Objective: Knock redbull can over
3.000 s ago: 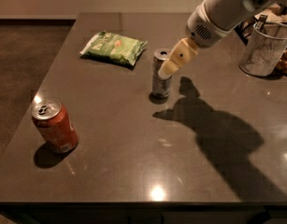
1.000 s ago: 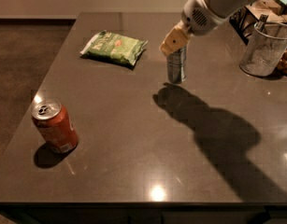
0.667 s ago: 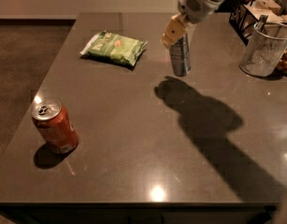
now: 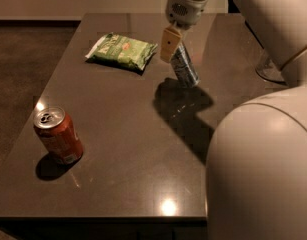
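Dark counter (image 4: 123, 184) carries two cans and one green chip bag (image 4: 122, 51). One orange-red soda can (image 4: 58, 135) stands upright at front left. The redbull can (image 4: 185, 67) leans tilted at the rear, against the claw (image 4: 170, 45); its grip cannot be told.

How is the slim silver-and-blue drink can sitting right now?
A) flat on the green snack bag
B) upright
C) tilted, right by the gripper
C: the slim silver-and-blue drink can leans at a slant just below the gripper, on the dark table, apart from the green snack bag.
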`<action>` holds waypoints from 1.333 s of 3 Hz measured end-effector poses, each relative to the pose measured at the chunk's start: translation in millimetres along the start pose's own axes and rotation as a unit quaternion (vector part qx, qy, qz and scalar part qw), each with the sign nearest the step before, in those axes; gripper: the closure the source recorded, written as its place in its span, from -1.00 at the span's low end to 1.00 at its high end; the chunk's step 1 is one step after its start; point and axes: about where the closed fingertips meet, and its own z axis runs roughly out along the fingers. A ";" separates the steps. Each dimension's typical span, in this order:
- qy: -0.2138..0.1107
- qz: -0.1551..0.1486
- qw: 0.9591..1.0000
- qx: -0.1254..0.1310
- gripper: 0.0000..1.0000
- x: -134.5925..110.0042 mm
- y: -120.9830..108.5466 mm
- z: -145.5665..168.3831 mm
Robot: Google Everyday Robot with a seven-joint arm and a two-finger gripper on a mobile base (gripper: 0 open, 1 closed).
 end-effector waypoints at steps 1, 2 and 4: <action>0.023 -0.036 0.999 -0.010 0.47 -10.7 13.4 10.1; 0.046 -0.058 0.997 -0.011 0.01 -17.3 19.7 20.4; 0.081 -0.092 0.992 -0.024 -0.91 -14.9 27.9 41.5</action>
